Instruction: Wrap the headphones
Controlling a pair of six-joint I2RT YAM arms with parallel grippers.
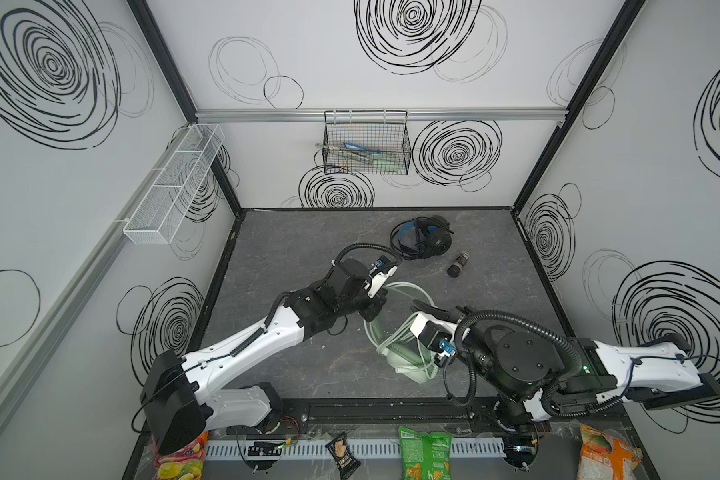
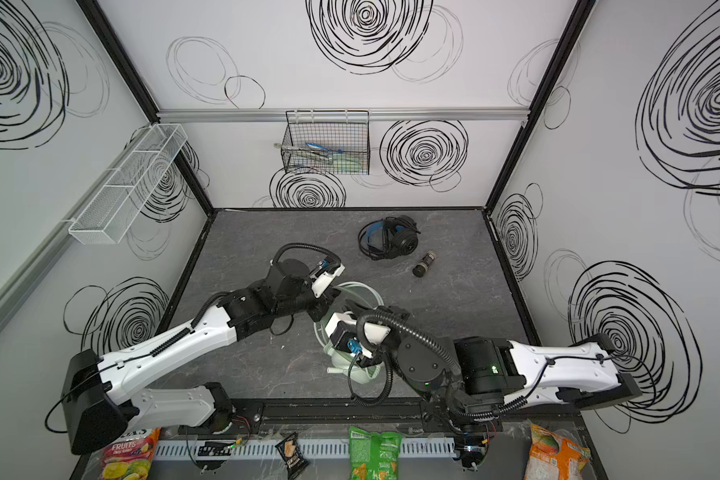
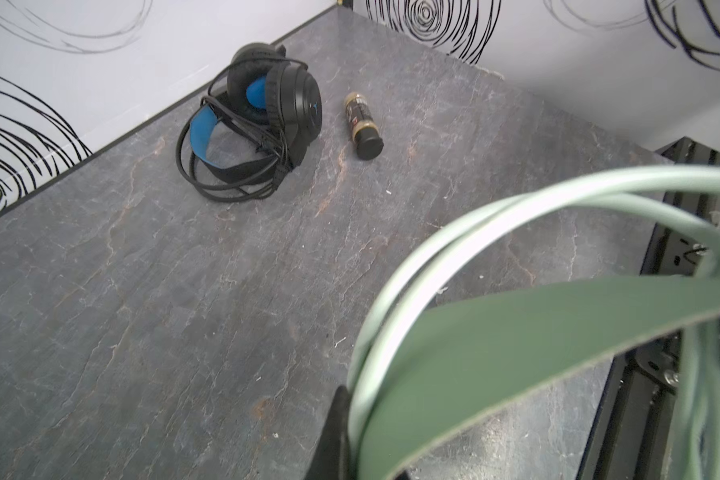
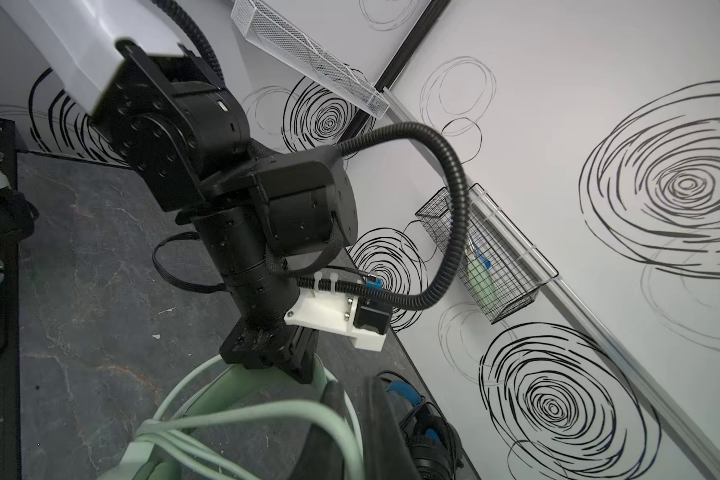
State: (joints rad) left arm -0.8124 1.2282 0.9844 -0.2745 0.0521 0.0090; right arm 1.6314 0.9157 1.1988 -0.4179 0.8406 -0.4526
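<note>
The mint-green headphones (image 1: 406, 365) sit mid-table, earcup low and green headband (image 3: 516, 353) raised. My left gripper (image 1: 377, 305) is shut on that headband; the left wrist view shows one dark finger (image 3: 336, 432) pressed against it. Pale cable (image 1: 408, 286) runs in loops from the band round to the earcup. My right gripper (image 4: 352, 415) is shut on a strand of this cable (image 4: 267, 409), just right of the left gripper, and appears in a top view (image 2: 350, 309). The black-and-blue headphones (image 1: 422, 239) (image 3: 258, 120) lie at the back with their black cable coiled round them, away from both grippers.
A small dark bottle (image 1: 458, 264) (image 3: 362, 124) lies on its side right of the black headphones. A black wire basket (image 1: 366, 143) hangs on the back wall and a white mesh basket (image 1: 171, 187) on the left wall. Snack bags (image 1: 425, 455) lie along the front edge.
</note>
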